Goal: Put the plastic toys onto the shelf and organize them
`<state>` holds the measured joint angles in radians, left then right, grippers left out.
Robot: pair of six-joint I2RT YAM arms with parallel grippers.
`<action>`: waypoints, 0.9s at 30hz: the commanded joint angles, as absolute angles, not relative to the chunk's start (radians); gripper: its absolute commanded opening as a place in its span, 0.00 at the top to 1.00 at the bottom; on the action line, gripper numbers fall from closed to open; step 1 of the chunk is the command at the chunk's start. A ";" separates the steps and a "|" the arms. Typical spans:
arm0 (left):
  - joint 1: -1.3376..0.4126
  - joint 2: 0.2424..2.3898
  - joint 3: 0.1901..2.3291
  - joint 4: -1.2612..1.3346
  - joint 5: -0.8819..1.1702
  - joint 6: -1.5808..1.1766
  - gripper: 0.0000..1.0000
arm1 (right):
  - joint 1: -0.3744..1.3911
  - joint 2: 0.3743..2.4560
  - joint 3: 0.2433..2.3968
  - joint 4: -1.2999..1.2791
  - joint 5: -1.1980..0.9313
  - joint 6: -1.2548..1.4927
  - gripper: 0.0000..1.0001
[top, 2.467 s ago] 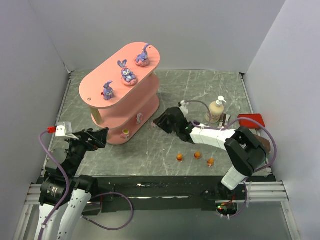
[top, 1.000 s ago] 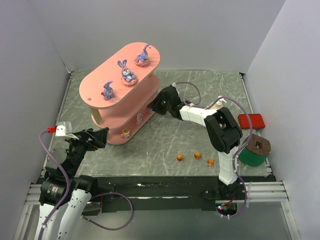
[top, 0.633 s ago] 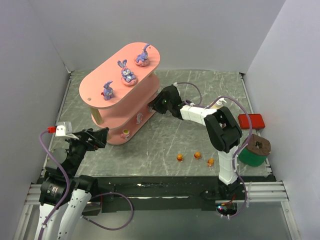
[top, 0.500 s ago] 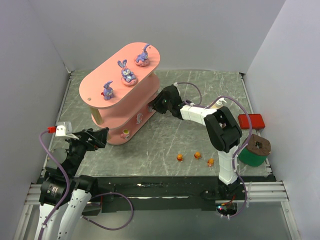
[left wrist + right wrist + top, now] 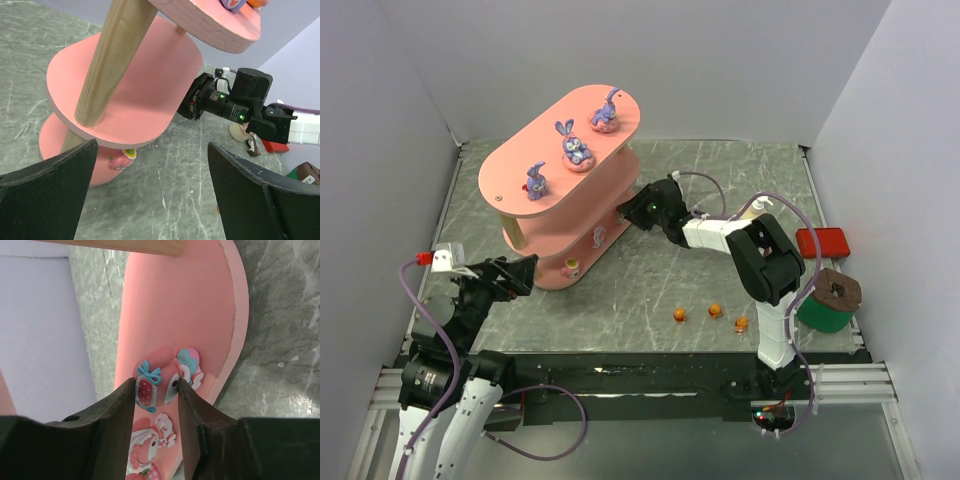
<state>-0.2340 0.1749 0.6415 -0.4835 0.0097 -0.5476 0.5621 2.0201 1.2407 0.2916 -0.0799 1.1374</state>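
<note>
Left claw (image 5: 525, 268): I see it spread wide, beside the shelf (image 5: 515, 160) base.
Orange toys (image 5: 715, 310): 3 on table (image 5: 620, 300), apart from shelf.
Right claw (image 5: 156, 385): pinching egg toy (image 5: 170, 382) over bottom board.
Bunnies (image 5: 576, 150): 3 on top board.

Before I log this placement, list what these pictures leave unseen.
Right gripper tips: under the shelf boards, top view.
Held toy: lower part covered by the fingers, right wrist view.
Top-board toys: cut off by the upper edge, left wrist view.
Bottle: mostly behind the right arm, top view.
</note>
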 commanded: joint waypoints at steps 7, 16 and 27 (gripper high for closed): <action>-0.229 0.187 0.644 -0.465 0.005 -0.571 0.04 | 0.555 1.991 1.172 0.327 -0.043 1.141 0.69; -0.229 0.187 0.644 -0.465 0.003 -0.572 0.04 | 0.555 1.934 1.147 0.348 -0.015 1.126 0.48; -0.229 0.187 0.646 -0.466 0.003 -0.572 0.03 | 0.555 1.911 1.143 0.393 -0.005 1.106 0.34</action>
